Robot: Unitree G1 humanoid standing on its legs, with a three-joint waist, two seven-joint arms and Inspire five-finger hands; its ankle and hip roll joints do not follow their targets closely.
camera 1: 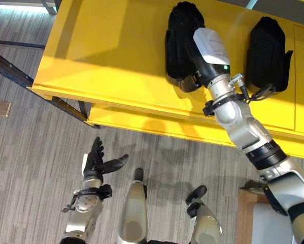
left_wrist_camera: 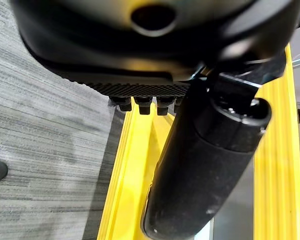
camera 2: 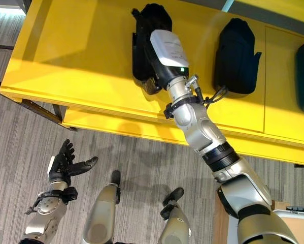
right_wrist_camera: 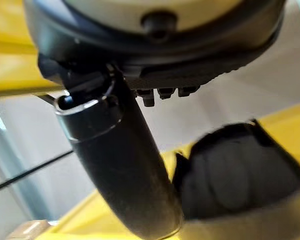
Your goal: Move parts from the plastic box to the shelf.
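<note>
Yellow shelf (camera 1: pixel 116 56) boards run across the upper part of our head views, and three black parts already lie on the top board: two (camera 1: pixel 266 48) apart to the right, and one (camera 1: pixel 179 30) under our right hand (camera 1: pixel 188 71). We reach that arm far out over the shelf so the part lands flat, in a row with its neighbours. The hand is against the part, but its fingers are spread and have let go of it; in the right wrist view the thumb (right_wrist_camera: pixel 117 165) stands straight beside the dark part (right_wrist_camera: pixel 240 170).

Our left hand (camera 1: pixel 98 162) hangs low over the floor, fingers spread and straight, holding nothing, likely kept clear as a spare.

Grey striped carpet (camera 1: pixel 30 152) covers the floor. A wooden edge (camera 1: pixel 245 213) shows at the lower right; we cannot make out the plastic box.
</note>
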